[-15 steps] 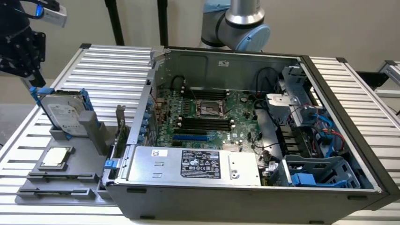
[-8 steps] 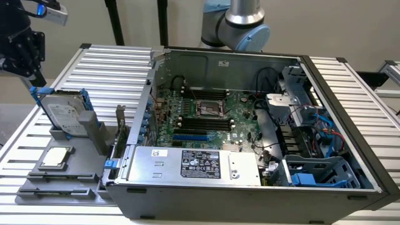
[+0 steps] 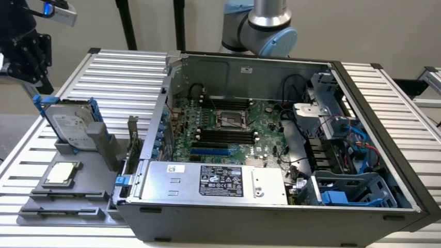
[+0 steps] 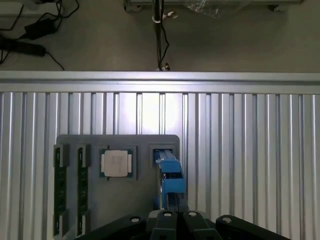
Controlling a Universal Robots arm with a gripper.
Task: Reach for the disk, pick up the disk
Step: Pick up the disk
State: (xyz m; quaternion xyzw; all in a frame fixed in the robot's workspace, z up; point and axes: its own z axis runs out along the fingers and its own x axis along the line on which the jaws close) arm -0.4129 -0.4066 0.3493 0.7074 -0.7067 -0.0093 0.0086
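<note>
While ribbed alu desk [image 3: 110, 67] carries open dark metal PC case [image 3: 276, 227], gray plastic tray [image 3: 31, 214] holds disk [image 3: 69, 124] upright on edge: silver-gray rect. slab, white label, bright blue rails. Black pincer [image 4: 179, 218] hovers over disk, spread open, empty.

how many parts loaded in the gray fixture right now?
4. The disk stands upright in its slot; the square chip lies flat in the pocket beside it. The long narrow slots hold green memory sticks.
</note>
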